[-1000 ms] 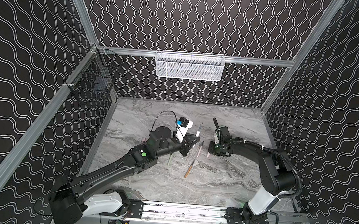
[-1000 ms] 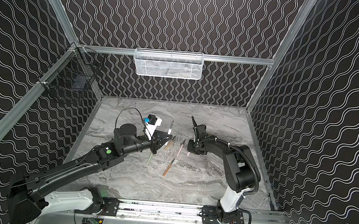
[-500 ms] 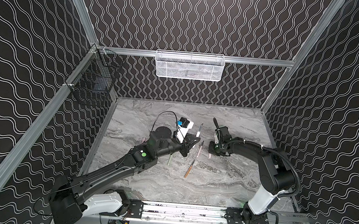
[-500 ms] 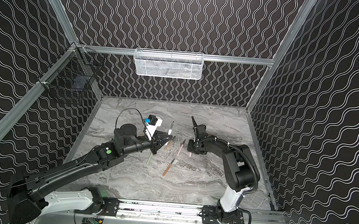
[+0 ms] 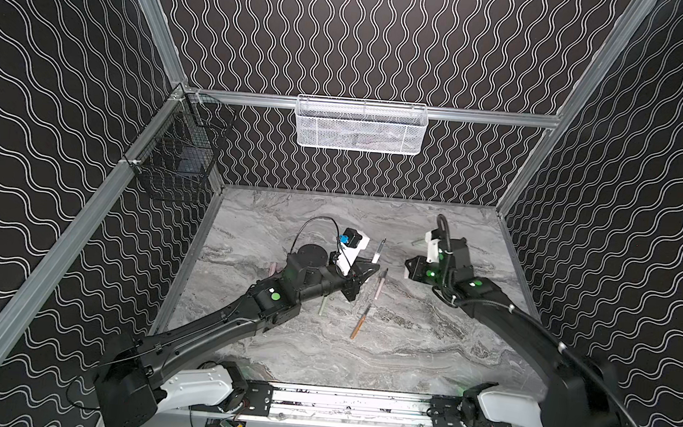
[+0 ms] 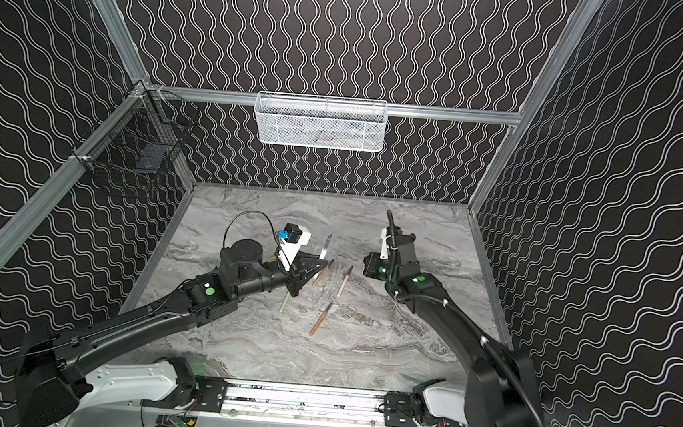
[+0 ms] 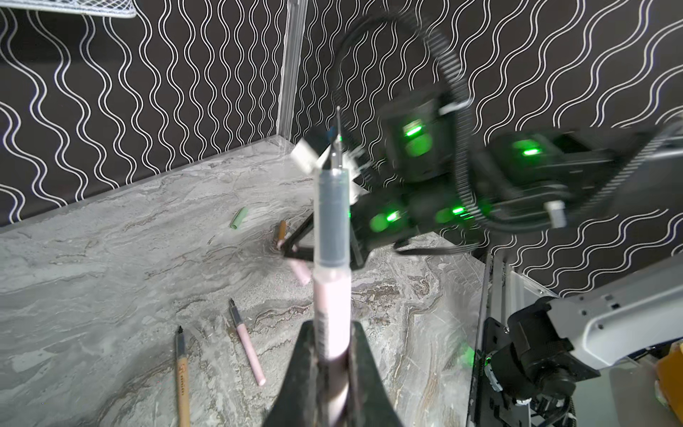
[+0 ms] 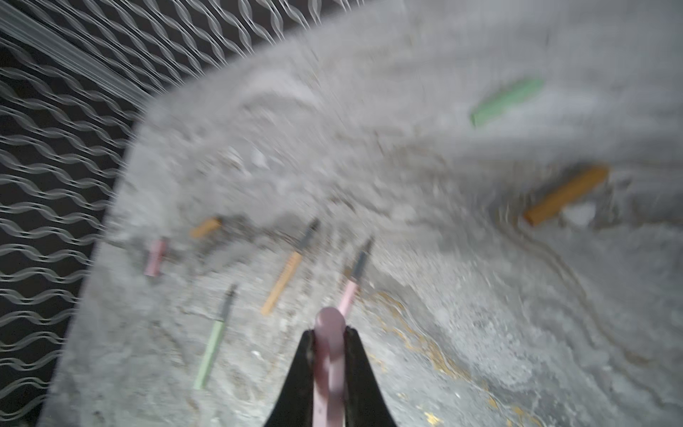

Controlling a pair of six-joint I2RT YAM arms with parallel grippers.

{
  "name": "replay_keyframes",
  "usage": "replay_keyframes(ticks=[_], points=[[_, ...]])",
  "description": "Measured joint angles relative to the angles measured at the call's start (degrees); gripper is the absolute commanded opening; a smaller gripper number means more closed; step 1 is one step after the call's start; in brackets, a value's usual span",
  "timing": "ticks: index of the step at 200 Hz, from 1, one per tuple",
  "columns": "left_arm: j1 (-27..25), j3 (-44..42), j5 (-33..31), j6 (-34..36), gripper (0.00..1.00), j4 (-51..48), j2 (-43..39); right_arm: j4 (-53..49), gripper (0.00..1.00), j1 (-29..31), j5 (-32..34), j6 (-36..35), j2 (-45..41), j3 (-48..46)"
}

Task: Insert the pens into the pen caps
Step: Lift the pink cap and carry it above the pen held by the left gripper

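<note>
Pale pink pen (image 7: pixel 331 292) is clamped by its barrel in the closed left gripper (image 7: pixel 330 331), dark tip aimed toward the back wall, the right gripper (image 8: pixel 329 332) closed on a pink cap (image 8: pixel 329 321), apparently so the two can be joined above the tabletop (image 5: pixel 404 353).

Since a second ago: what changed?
The right gripper shut on the short pale pink tubular cap and lifted it off the grey marble table, elbow swinging out. The left gripper still holds its thin pale pink pen; loose pens unmoved.
</note>
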Motion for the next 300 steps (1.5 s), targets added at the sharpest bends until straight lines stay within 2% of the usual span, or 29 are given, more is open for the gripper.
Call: replay_keyframes(ticks=[23, 54, 97, 132, 166, 300], points=[[0.0, -1.3, 0.0, 0.2, 0.00, 1.9, -0.1, 7.0, 0.13, 1.1, 1.1, -0.4, -8.3, -1.5], [0.0, -2.9, 0.1, 0.3, 0.00, 4.9, 0.5, 16.2, 0.13, 3.5, 2.0, -1.2, -14.1, -1.5], [0.0, -3.3, 0.9, 0.3, 0.00, 6.9, 1.5, 25.8, 0.13, 9.7, 2.1, -2.0, -14.6, 0.5], [0.0, -3.2, 1.1, 0.4, 0.00, 7.3, 1.6, 29.9, 0.12, 15.5, 3.1, -5.1, -13.4, 2.3], [0.0, -3.0, 1.5, 0.4, 0.00, 7.3, 1.5, 30.6, 0.12, 17.2, 4.3, -6.2, -12.7, 2.3], [0.0, -2.7, 2.8, 0.3, 0.00, 7.2, 1.6, 30.8, 0.12, 17.5, 4.0, -6.0, -12.5, 0.9]])
